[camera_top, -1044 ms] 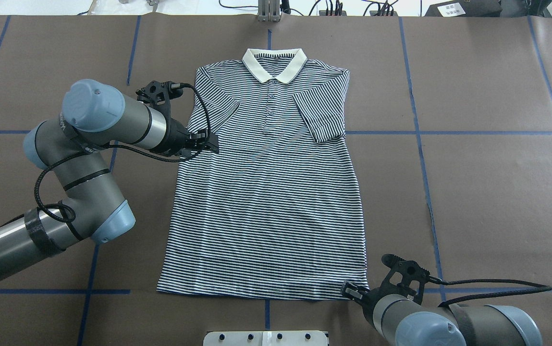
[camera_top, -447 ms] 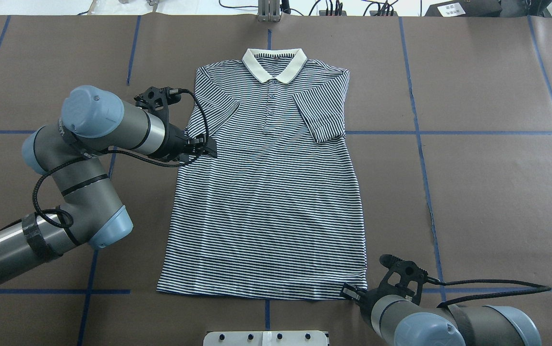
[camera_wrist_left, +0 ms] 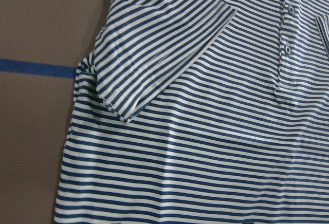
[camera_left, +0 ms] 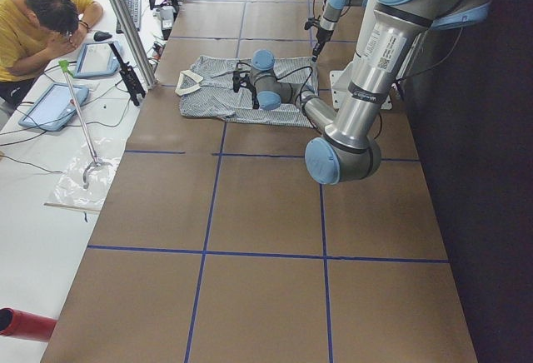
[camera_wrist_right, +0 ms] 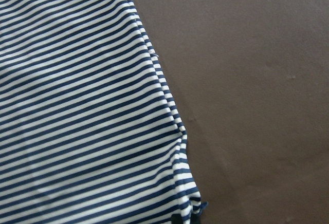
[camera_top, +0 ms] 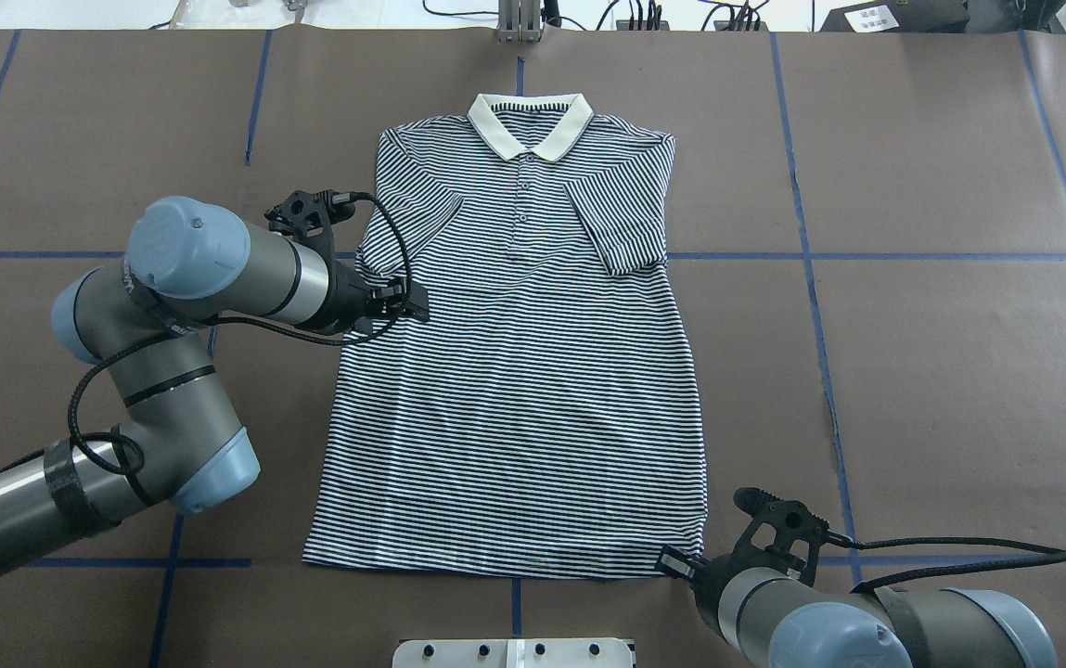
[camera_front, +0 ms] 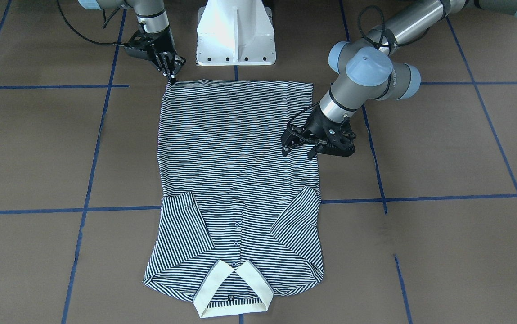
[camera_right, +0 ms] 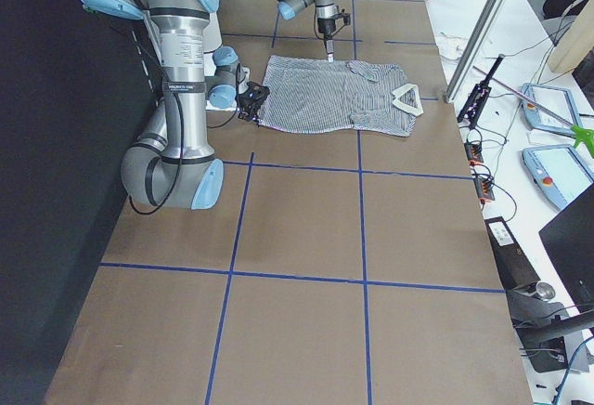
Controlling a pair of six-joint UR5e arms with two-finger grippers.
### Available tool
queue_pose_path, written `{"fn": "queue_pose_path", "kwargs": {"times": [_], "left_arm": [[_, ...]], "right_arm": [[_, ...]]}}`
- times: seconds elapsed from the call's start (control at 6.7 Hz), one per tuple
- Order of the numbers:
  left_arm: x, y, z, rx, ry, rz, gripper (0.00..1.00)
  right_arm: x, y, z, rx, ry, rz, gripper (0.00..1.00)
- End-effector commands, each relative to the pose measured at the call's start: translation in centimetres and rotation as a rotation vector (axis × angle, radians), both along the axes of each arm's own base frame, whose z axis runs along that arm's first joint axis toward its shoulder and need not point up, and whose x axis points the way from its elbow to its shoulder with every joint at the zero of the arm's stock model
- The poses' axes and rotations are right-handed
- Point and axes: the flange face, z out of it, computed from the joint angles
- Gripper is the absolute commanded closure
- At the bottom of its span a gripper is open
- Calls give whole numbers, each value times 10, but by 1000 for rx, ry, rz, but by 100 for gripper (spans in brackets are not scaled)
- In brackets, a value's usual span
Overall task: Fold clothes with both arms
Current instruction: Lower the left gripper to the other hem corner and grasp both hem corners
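Brown desk (camera_top: 913, 371): your limp, light navy-and-white striped polo shirt (camera_top: 523, 390) wants corner holds. Left end effector (camera_front: 298, 154) spread; right end effector (camera_front: 171, 78) seemingly pinches hem corner (camera_wrist_right: 185, 193) below it.

1. Brown table cover (camera_top: 941, 371) w/ blue tape lines (camera_top: 913, 255) in a grid.
2. Far edge: black cables (camera_top: 644, 14), grey bracket (camera_top: 519, 23).
3. Side bench, left-end view: person in yellow top (camera_left: 25, 34), head in hand, 2 tablets (camera_left: 96, 59) nearby.
4. Metal post (camera_left: 125, 22) at table edge.
5. Red cylinder (camera_left: 23, 325), bottom corner of left-end view.
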Motion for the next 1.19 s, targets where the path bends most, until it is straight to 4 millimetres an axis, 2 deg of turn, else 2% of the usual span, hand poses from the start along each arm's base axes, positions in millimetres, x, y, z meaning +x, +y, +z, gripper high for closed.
{"fn": "queue_pose_path", "kwargs": {"times": [0.0,0.15,0.3,0.45,0.6,0.75,1.04], "left_arm": [[-8,89,18,-86,-23,-8,17],[-9,130,23,-118,-52,-26,18],[-16,157,18,-143,-101,-6,18],[-8,181,21,-176,-173,-22,18],[-2,204,39,-207,-206,-22,21],[0,213,47,-208,-223,-29,25],[-1,216,54,-209,-239,-25,31]], "right_arm": [[5,-1,-4,1,-10,0,100],[5,0,-6,-2,-13,-4,100],[5,0,-6,-2,-13,-4,100],[5,0,-6,-3,-13,-6,100],[5,1,-6,-3,-13,-8,100],[4,2,-5,-3,-13,-9,100],[4,2,-5,-3,-13,-9,100]]}}
